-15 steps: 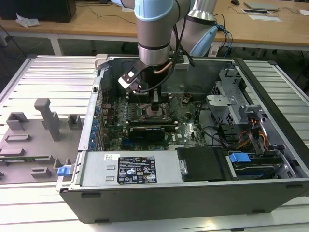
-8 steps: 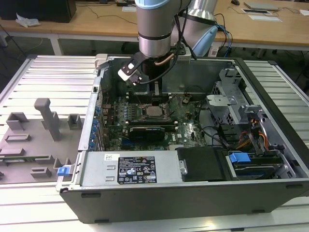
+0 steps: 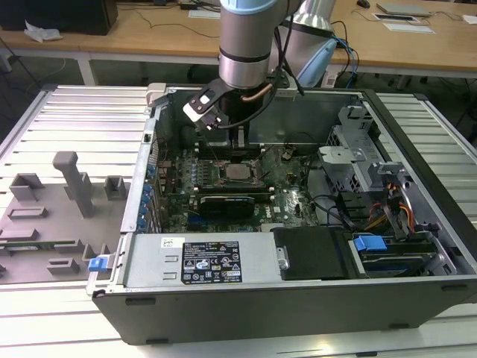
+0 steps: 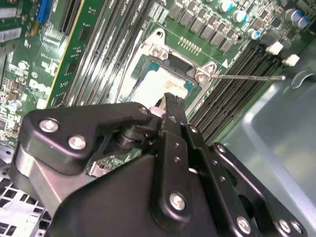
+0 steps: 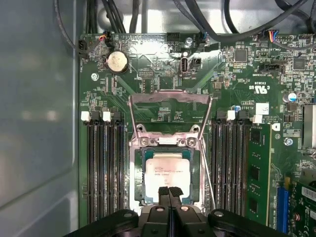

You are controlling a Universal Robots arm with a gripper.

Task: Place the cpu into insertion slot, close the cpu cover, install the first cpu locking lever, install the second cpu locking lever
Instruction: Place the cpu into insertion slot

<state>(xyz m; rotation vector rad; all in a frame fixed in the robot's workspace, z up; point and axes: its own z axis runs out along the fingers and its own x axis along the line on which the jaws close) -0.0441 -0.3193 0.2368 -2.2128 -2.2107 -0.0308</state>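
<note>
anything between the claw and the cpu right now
Nothing visible. The claw is right at the edge of the cpu, which lies in the insertion slot; the cpu cover is tilted up, clear of both.

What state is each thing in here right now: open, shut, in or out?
cpu: lying in the insertion slot.
cpu cover: open, folded away from the slot.
locking lever: unlatched, sticking out sideways.
gripper: shut, empty, at the cpu's edge.
computer case: side open.
</note>
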